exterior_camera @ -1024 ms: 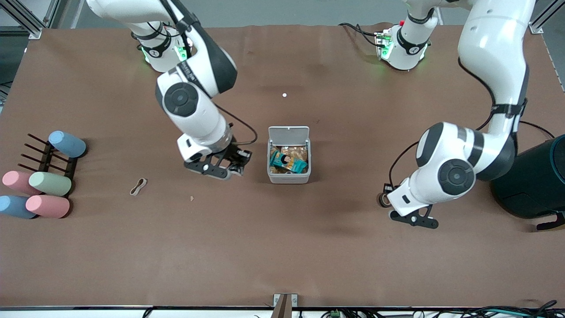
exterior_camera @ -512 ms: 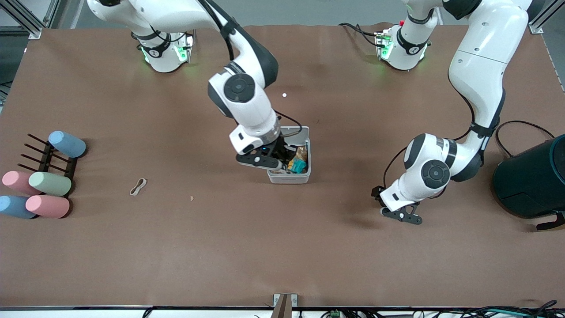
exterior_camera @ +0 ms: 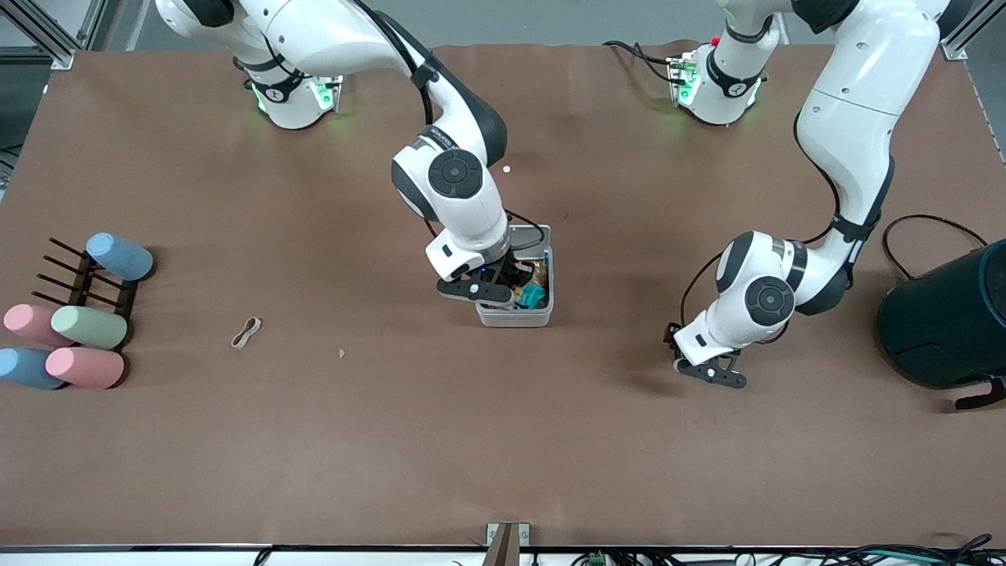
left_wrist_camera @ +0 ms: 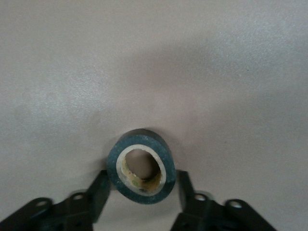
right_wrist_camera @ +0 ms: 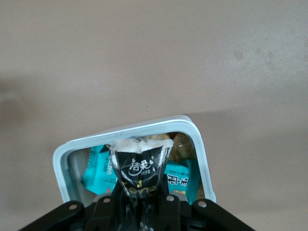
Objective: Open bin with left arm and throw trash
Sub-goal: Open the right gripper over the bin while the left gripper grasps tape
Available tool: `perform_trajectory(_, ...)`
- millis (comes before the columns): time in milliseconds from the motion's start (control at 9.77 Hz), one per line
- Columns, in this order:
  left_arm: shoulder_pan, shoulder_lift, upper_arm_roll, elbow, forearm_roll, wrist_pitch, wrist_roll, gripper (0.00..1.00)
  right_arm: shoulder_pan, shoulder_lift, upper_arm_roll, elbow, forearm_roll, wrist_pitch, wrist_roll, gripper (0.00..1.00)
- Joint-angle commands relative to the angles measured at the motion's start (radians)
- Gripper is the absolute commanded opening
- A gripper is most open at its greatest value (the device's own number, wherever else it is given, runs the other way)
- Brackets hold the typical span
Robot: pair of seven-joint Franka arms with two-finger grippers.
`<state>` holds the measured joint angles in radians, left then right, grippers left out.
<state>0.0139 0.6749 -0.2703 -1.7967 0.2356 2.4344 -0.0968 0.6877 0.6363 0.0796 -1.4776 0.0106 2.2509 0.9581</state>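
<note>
I am working across the front view from the right arm's end of the table to the left arm's end. I am counting five pastel cylinders (exterior_camera: 78, 322) around one dark rack (exterior_camera: 82, 279) at the right arm's end, then one beige rubber-band loop (exterior_camera: 246, 332) lying flat and alone on the table (exterior_camera: 503, 456), well apart from either gripper. It is looking limp and light, so I am judging it wants a pinch across one strand.

Next, the right gripper (exterior_camera: 503, 289) is hanging over the open bin (exterior_camera: 515, 316), clenched on one crumpled dark wrapper (right_wrist_camera: 139, 171); the right wrist view is showing the wrapper pinched at its lower end directly above the opening. It is thin, crinkly and slippery foil, weighing almost nothing, so I am expecting it to drop freely once let go. The bin's lid (exterior_camera: 528, 237) is standing open, and I am seeing at least two teal packets (right_wrist_camera: 180, 175) already inside.

Toward the left arm's end, the left gripper (exterior_camera: 711, 371) is low over the table with one black tape roll (left_wrist_camera: 140, 166) between its fingers (left_wrist_camera: 98, 197); the fingers are flanking the roll's outer rim, and I cannot tell whether they are pressing it. The roll is stiff and smooth, best squeezed across its outer rim. One large dark container (exterior_camera: 943, 322) is standing at the edge.
</note>
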Motion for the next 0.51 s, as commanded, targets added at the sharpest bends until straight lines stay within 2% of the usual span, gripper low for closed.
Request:
perform_trajectory(0,0.011,-0.067,-0.012,-0.036,0.019,0.005,-0.004,0.0,0.013,-0.003,-0.008,-0.001,-0.015,-0.057,-0.007,0.16)
perform_trajectory(102,0.003,-0.102,-0.017,-0.036,0.019,-0.012,-0.006,0.0,0.015,-0.003,-0.008,-0.001,-0.015,-0.062,-0.007,0.49)
perform_trajectory(205,-0.012,-0.144,-0.02,-0.021,0.019,-0.065,-0.006,0.0,0.015,-0.003,-0.008,-0.001,-0.015,-0.063,-0.006,0.66)
perform_trajectory(307,-0.018,-0.187,-0.047,0.02,0.004,-0.169,-0.008,0.0,0.016,-0.004,-0.008,0.005,-0.015,-0.063,-0.002,0.99)
perform_trajectory(409,-0.008,-0.222,-0.1,0.048,0.002,-0.266,-0.041,0.0,0.012,-0.012,-0.006,0.006,-0.014,-0.066,0.001,1.0)
